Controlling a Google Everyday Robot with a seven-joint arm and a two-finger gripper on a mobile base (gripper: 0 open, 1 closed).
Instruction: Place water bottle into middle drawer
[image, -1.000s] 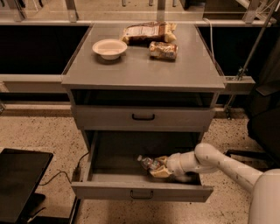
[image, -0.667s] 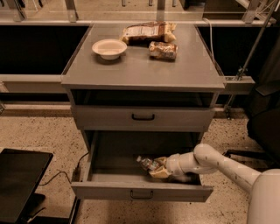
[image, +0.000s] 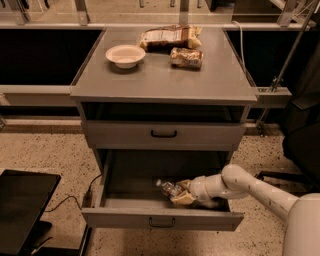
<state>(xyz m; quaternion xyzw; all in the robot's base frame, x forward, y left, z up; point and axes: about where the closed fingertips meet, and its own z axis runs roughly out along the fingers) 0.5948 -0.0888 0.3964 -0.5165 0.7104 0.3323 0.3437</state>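
The middle drawer (image: 160, 219) is pulled open below the cabinet top, with a dark inside and a small loop handle on its front. The water bottle (image: 168, 188) lies tilted inside it, white cap to the left. My gripper (image: 181, 194) reaches into the drawer from the right on the white arm and is at the bottle's base, low inside the drawer near the front wall.
A shallower closed drawer (image: 164, 134) sits above the open one. On the cabinet top are a white bowl (image: 125, 54), a brown snack bag and a can lying on its side. A black object (image: 22, 210) lies on the floor at the left.
The gripper and the bottle have stayed in place inside the drawer.
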